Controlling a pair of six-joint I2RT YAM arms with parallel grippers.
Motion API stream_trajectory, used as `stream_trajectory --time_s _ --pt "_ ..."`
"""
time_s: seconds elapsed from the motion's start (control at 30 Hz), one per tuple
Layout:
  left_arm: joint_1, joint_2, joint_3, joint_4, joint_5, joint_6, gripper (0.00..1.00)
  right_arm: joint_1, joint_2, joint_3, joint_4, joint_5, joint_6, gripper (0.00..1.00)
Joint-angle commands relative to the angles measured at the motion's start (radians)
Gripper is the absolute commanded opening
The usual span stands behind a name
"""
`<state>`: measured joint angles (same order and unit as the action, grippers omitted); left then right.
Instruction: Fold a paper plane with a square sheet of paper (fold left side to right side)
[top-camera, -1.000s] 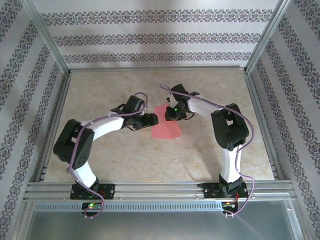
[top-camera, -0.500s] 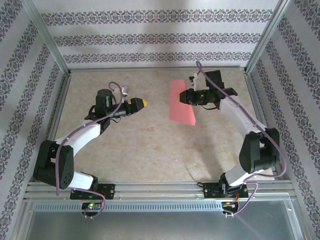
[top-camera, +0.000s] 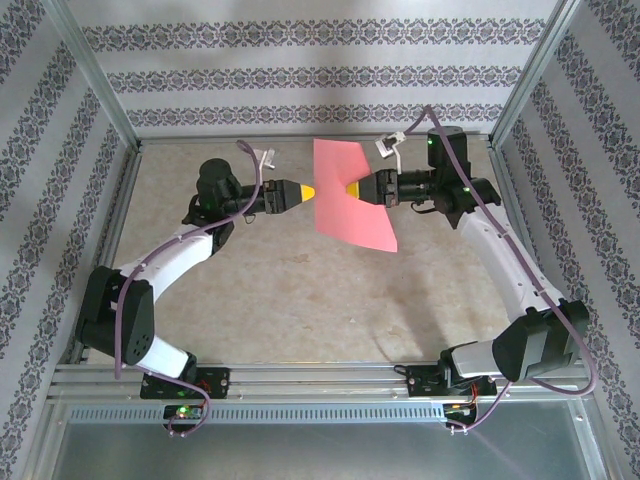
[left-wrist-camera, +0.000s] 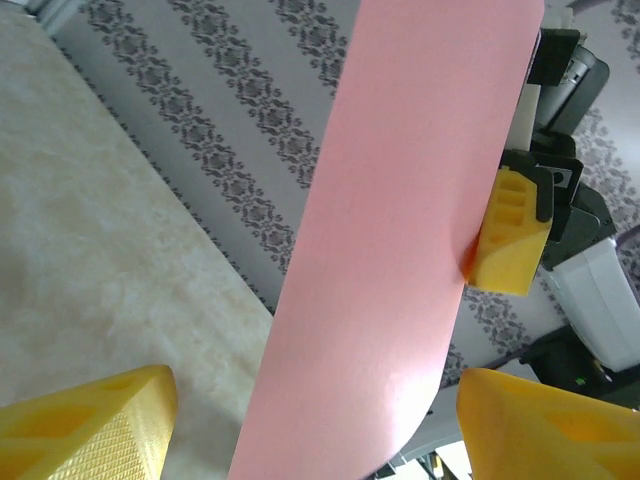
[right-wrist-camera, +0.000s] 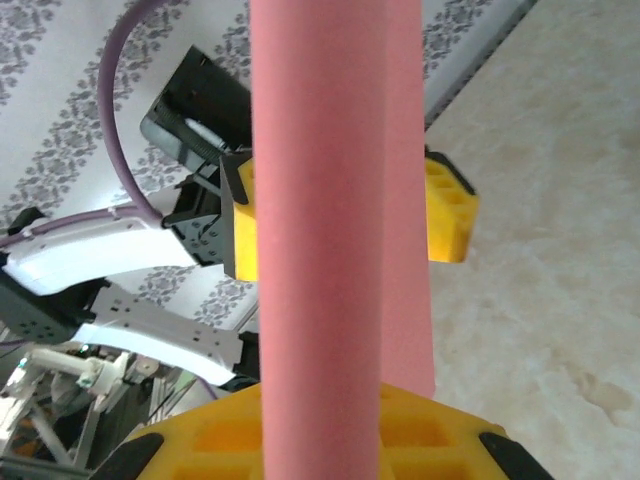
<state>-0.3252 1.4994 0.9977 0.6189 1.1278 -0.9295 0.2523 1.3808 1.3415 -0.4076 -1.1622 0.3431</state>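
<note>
My right jaws pinch the right edge of the pink paper (top-camera: 345, 215), held up over the far middle of the bench (top-camera: 300, 310), so my spread left jaws (at its left edge) should, I judge, bite squarely there before laying it down flat.

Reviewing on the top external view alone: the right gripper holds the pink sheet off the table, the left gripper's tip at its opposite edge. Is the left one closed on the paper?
Observer: No. Its wrist view shows the left gripper with fingers wide apart, the square sheet of paper passing between them.
Operator: Any contact?
Observer: There, bare table shows between one finger and the sheet.
Operator: And the right grip?
Observer: The right wrist view shows the right gripper shut on the sheet's edge.
</note>
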Motion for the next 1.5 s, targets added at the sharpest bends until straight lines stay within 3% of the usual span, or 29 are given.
stream_trajectory --time_s 0.0,0.17,0.3,0.5,0.67,0.87,1.03,1.2,1.47 --pt "-0.019 -0.001 0.053 0.05 0.047 0.013 0.74 0.025 -0.018 0.036 0.032 -0.058 0.012 0.19" --pt "-0.048 -0.002 0.097 -0.037 0.064 0.076 0.66 0.037 0.002 0.042 0.038 -0.041 0.013 0.19" --pt "-0.054 -0.031 0.099 -0.131 0.05 0.145 0.44 0.032 0.006 0.034 0.035 -0.007 0.005 0.19" --pt "-0.054 -0.066 0.078 -0.211 0.013 0.206 0.19 0.023 0.006 0.021 0.021 0.004 -0.013 0.2" --pt "-0.055 -0.09 0.067 -0.284 -0.036 0.25 0.0 0.001 0.007 0.019 -0.012 0.05 -0.034 0.31" --pt "-0.054 -0.089 0.025 -0.43 -0.175 0.305 0.0 -0.076 0.016 -0.01 -0.046 0.161 -0.029 0.53" --pt "-0.054 -0.017 -0.027 -0.469 -0.227 0.305 0.0 -0.115 0.034 -0.068 -0.035 0.272 -0.003 0.66" --pt "-0.055 0.087 -0.065 -0.489 -0.261 0.299 0.0 -0.122 0.064 -0.16 0.009 0.379 0.04 0.72" --pt "-0.055 0.27 -0.057 -0.575 -0.37 0.344 0.0 -0.1 0.167 -0.345 0.198 0.525 0.17 0.69"
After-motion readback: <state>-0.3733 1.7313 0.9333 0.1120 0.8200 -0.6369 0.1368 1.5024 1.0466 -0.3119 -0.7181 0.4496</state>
